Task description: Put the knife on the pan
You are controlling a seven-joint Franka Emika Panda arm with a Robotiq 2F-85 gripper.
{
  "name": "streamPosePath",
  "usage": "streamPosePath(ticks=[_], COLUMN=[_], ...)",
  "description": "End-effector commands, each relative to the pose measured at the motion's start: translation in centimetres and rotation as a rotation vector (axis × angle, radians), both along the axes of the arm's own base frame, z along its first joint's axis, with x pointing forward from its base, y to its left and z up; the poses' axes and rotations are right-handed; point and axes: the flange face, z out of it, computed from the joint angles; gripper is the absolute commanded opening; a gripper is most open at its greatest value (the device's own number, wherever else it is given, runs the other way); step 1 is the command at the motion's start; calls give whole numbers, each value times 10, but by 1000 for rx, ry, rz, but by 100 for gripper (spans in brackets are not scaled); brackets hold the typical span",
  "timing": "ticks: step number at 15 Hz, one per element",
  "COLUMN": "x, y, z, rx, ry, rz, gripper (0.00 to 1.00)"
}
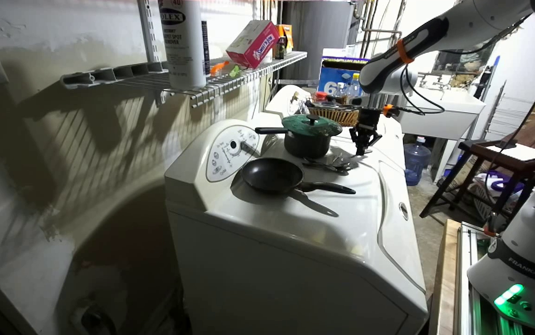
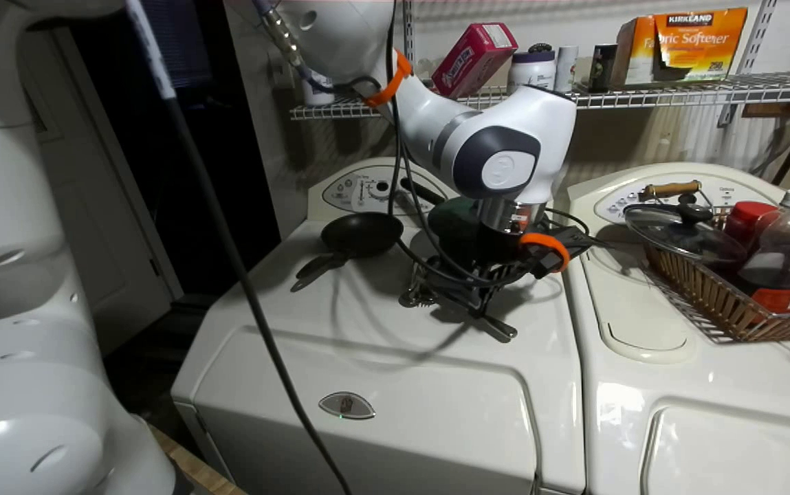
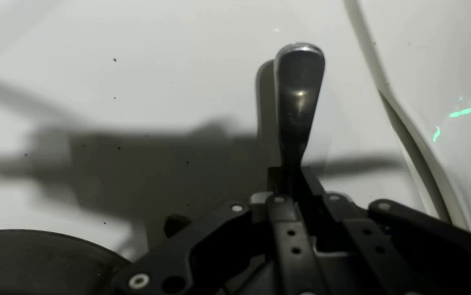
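The black frying pan [image 1: 273, 175] lies on the white machine top with its long handle pointing to the front; it also shows in an exterior view [image 2: 362, 234]. My gripper [image 3: 292, 176] is low over the machine top, apart from the pan. It is shut on a shiny metal handle, which I take to be the knife [image 3: 299, 90]. The handle sticks out past the fingertips, close to the surface; its other end is hidden behind the fingers. The handle also shows in an exterior view [image 2: 505, 331]. The gripper shows in both exterior views [image 1: 361, 148] [image 2: 483, 311].
The green-lidded pot [image 1: 308, 135] stands behind the gripper. Several metal utensils [image 1: 332, 165] lie between the pan and the gripper. A wicker basket [image 2: 718, 306] with bottles and a glass lid stands on the neighbouring machine. A wire shelf [image 2: 621, 100] hangs above.
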Motion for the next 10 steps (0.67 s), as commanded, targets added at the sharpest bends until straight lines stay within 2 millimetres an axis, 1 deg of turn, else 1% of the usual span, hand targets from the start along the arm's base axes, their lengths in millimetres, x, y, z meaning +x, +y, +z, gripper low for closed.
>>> streamPosePath(ticks=[1,3,5,8,10], x=[-17,-16,-11,3,11], y=[21,43,72,120,147], z=[12,12,13,23,36], rx=[7,23,25,30,43], ry=[-1,17,26,25,11], rz=[30,38,61,78,84], gripper=[5,5,5,5,5])
